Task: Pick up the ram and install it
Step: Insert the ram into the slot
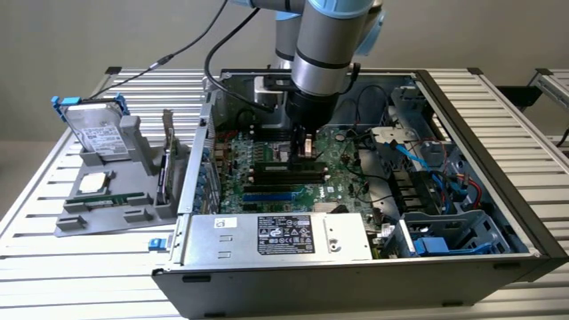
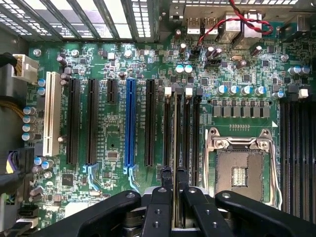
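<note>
**Desk:** What is the arm doing here?

**Photographer:** The grey Universal Robots arm (image 1: 324, 40) reaches down into an open dark-grey computer case (image 1: 484, 120), which lies on a silvery slatted table (image 1: 53, 267). Its black two-fingered gripper (image 1: 305, 152) hangs low over the green motherboard (image 2: 113, 69).

**Desk:** And the ram?

**Photographer:** The wrist view catches the long, narrow green ram stick (image 2: 175, 143) edge-on. It is pinched between the gripper's fingers (image 2: 162, 197), which press on its two flat faces. The stick stands upright in line with the row of black memory slots (image 2: 195, 133), just beside the open, silver-framed processor socket (image 2: 240, 170). I cannot tell whether it is fully seated in a slot.

**Desk:** Anything else worth naming?

**Photographer:** A blue expansion slot (image 2: 130, 123) runs parallel to the stick, a few slots away. A metal power-supply box (image 1: 284, 235) with a black label sits along the case's near edge. Outside the case, toward the exterior view's left, is a grey parts stand (image 1: 89, 223). It carries a silver hard drive (image 1: 93, 130) in a blue frame and a square silver processor chip (image 1: 93, 181), both well apart from the gripper.
</note>
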`<move>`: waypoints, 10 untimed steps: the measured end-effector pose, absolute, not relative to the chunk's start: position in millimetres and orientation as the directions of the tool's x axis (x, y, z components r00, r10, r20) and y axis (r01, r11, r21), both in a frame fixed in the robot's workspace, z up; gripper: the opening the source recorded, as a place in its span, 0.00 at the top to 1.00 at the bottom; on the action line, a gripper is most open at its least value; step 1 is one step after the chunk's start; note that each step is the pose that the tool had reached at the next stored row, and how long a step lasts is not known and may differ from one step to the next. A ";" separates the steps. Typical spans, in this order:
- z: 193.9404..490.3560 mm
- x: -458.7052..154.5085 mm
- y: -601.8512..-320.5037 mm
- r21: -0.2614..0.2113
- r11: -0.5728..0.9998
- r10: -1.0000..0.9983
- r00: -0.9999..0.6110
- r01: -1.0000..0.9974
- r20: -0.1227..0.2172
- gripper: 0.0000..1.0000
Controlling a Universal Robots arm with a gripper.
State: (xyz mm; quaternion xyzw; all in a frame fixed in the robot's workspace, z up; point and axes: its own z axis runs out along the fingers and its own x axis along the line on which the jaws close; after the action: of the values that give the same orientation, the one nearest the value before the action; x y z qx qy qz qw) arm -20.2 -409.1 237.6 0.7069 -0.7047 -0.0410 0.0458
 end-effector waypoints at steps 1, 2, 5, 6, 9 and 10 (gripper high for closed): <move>237.4 -20.1 -409.1 0.122 -0.002 -1.000 0.004 -0.993 0.009 0.86; 237.2 -20.1 -409.2 0.121 -0.002 -1.000 0.004 -0.993 0.012 0.86; 236.2 -20.1 -409.2 0.117 -0.002 -1.000 0.004 -0.993 0.017 0.86; 235.5 -20.1 -409.2 0.116 -0.002 -1.000 0.004 -0.993 0.018 0.86; 233.4 -20.1 -409.2 0.112 -0.002 -1.000 0.005 -0.994 0.023 0.86; 233.2 -20.1 -409.2 0.112 -0.002 -1.000 0.005 -0.994 0.023 0.86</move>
State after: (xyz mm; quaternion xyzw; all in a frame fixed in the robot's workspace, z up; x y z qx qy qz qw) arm -20.1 -409.2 233.2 0.7072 -0.7047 -0.0315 0.0482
